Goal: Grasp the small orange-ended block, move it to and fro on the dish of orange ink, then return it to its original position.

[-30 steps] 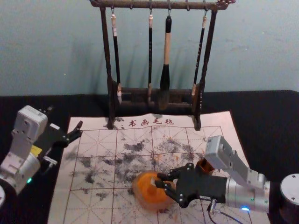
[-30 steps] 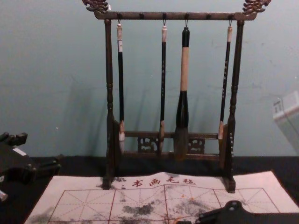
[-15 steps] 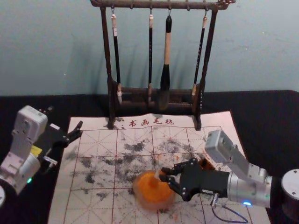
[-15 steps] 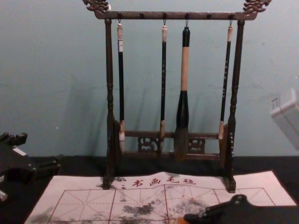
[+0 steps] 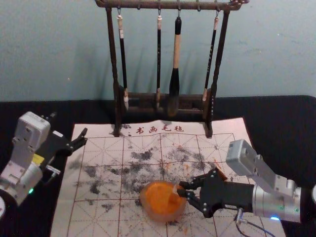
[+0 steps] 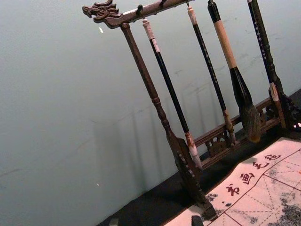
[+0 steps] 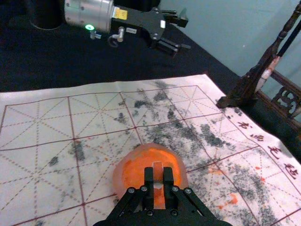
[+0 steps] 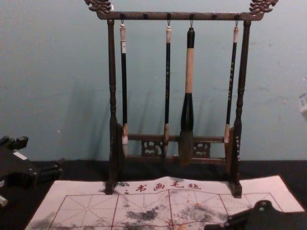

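1. We see the round, translucent dish of orange ink on the white, ink-stained mat.
2. We find the right gripper at the dish's right side, pinching the small, pale, orange-ended block over the ink.
3. We notice the left gripper idle near the mat's far left corner, fingers spread.
4. Beyond, we see the dark wooden brush rack.

A calligraphy workspace: brushes hang from a rack behind a gridded mat.
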Available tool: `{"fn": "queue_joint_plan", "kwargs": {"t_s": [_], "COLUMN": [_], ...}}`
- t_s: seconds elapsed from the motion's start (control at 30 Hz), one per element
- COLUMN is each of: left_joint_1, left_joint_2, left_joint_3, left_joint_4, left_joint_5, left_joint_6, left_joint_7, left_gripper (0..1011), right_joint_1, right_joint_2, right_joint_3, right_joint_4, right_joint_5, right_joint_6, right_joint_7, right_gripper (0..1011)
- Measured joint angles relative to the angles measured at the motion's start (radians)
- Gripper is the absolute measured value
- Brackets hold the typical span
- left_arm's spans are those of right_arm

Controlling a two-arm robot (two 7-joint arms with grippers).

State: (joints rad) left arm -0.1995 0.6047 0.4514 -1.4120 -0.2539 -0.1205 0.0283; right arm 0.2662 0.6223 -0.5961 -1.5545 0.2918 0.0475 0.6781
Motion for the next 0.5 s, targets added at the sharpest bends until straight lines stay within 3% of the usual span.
{"fn": "queue_joint_plan", "kwargs": {"t_s": [0.5], "left_joint_1": [0.0], "left_joint_2": [0.0], "left_joint_3": [0.0], "left_joint_4": [0.0], "left_joint_5": [0.0], "left_joint_6": [0.0], "left_joint_7": [0.0], "left_gripper": [1002], "right_joint_1": [-0.012], "right_joint_2": [0.028], "right_joint_3": [-0.017], "right_joint_4": [-0.039], "right_joint_5": [0.012], "right_joint_6": [0.002], "right_joint_7": [0.037], "right_gripper": [80]}}
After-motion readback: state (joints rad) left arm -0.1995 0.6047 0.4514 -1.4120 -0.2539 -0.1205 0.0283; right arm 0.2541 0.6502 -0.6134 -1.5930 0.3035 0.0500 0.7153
